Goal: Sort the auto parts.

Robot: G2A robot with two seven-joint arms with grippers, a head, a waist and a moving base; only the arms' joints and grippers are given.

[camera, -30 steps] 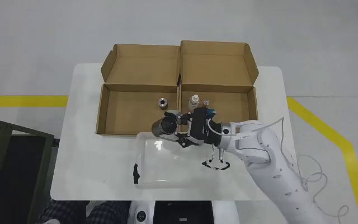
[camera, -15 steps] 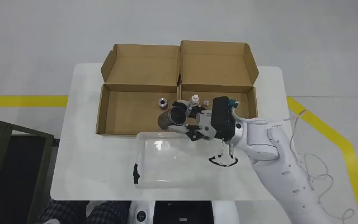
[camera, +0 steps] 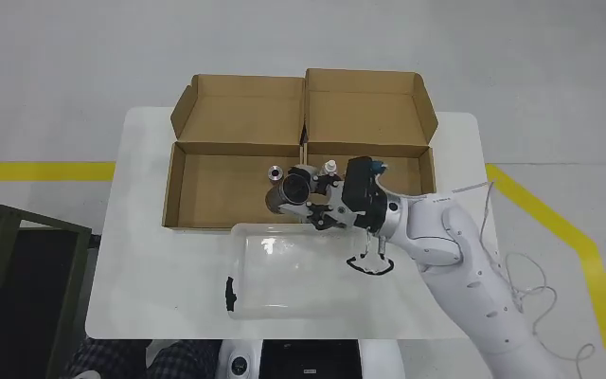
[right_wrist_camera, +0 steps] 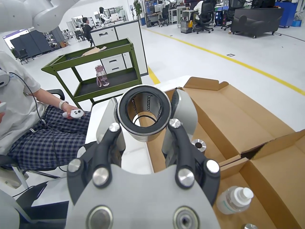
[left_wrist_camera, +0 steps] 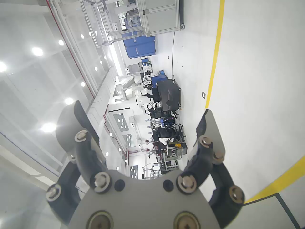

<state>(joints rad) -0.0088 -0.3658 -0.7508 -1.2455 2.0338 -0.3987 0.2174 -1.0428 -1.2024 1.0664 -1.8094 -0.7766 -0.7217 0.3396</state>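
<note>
right gripper [camera: 305, 197]: closed on bearing [right_wrist_camera: 143, 133], bore facing back along the fingers
bearing: over right end of left box [camera: 204, 189], bushing [camera: 273, 173] just beside
left gripper [left_wrist_camera: 145, 129]: spread wide, empty, aimed off-table

Left box [camera: 208, 189]: floor open — one small metal bushing [camera: 273, 173] stands near its right end. Right box [camera: 407, 176]: bottle [camera: 328, 171] crowds its left end, a small metal part just right of it, remainder open.
</note>
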